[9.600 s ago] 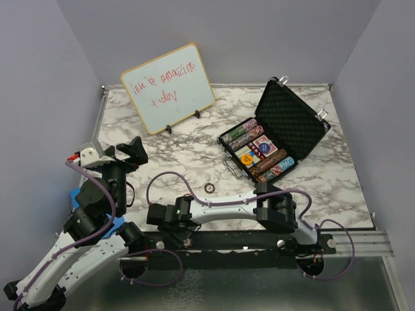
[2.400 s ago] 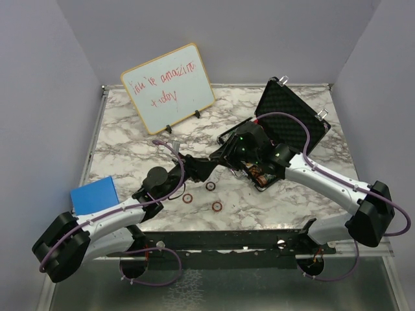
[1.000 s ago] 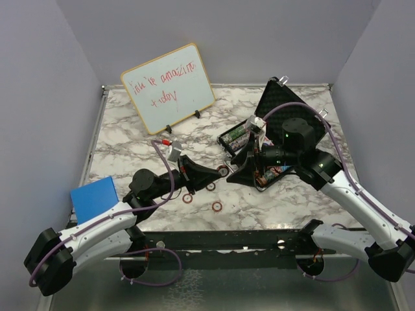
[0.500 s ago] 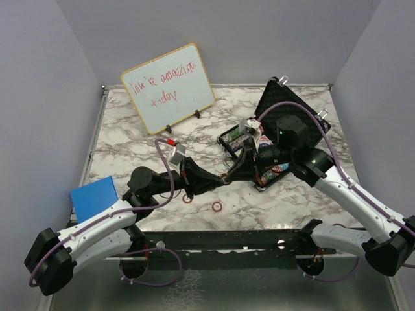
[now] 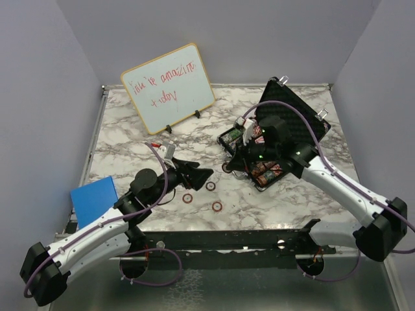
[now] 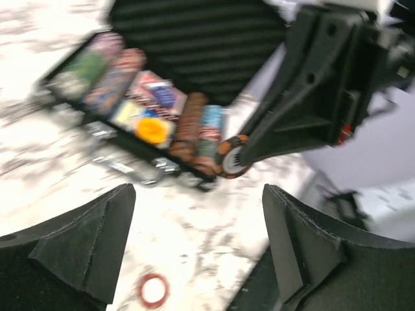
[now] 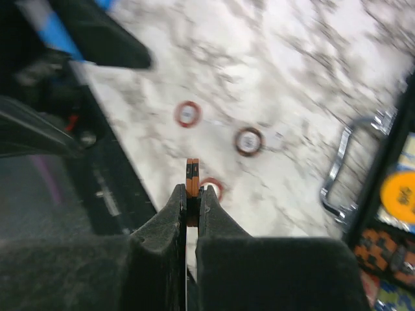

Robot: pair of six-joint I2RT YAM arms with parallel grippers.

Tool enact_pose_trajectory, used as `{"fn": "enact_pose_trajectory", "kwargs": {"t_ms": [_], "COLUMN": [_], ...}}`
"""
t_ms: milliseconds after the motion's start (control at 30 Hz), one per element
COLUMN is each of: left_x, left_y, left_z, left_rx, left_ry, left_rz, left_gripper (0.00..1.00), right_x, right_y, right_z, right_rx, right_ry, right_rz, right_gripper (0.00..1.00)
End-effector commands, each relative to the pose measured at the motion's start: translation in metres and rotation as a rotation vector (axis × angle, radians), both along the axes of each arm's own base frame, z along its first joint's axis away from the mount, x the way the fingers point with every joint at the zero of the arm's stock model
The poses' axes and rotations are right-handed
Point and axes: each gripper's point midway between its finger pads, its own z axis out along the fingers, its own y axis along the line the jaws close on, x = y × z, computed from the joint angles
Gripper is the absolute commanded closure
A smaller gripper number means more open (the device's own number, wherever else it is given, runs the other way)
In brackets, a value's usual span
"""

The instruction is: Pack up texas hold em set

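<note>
Top cam: fixed, high above & behind both arms, looks down/fwd over whole table [image 5: 130, 129], farthest off. L wrist cam: just behind left gripper [image 6: 198, 201], low & close, looks out btwn its spread fingers at briefcase [image 6: 194, 39] ahead & right gripper [image 6: 233, 159] ahead-right. R wrist cam: looks steeply down along its own pinched fingers; loose chips [image 7: 187, 114] beyond tips, briefcase edge to tips' right. All 3 share briefcase; both wrist cams share poker chip [image 7: 192, 172] at right gripper's tips.
</note>
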Motion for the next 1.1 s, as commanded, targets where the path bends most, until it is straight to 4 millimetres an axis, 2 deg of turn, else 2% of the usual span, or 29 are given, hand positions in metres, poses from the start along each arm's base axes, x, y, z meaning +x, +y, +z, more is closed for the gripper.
{"fn": "enact_pose_trajectory", "kwargs": {"t_ms": [0,100,200,433,633,1067], "left_x": [0.039,0.037,0.037,0.038,0.039,0.037], "left_y": [0.068,0.072,0.072,0.069,0.068,0.071], "left_z": [-0.071,-0.072,-0.074,-0.081,-0.08,-0.077], "left_rx": [0.254,0.251,0.249,0.272,0.273,0.263], "left_ry": [0.169,0.158,0.154,0.163,0.16,0.157], "left_rz": [0.424,0.429,0.426,0.419,0.416,0.425], "left_gripper": [0.14,0.13,0.13,0.13,0.13,0.13], "right_x": [0.045,0.058,0.064,0.069,0.066,0.073], "right_y": [-0.046,-0.062,-0.074,-0.102,-0.111,-0.131], "right_z": [-0.073,-0.098,-0.113,-0.137,-0.154,-0.16], "right_rx": [-0.35,-0.461,-0.531,-0.664,-0.716,-0.799], "right_ry": [0.027,0.044,0.061,0.09,0.143,0.118], "right_rz": [-0.286,-0.356,-0.389,-0.466,-0.469,-0.548], "right_gripper": [1.0,1.0,1.0,1.0,1.0,1.0]}}
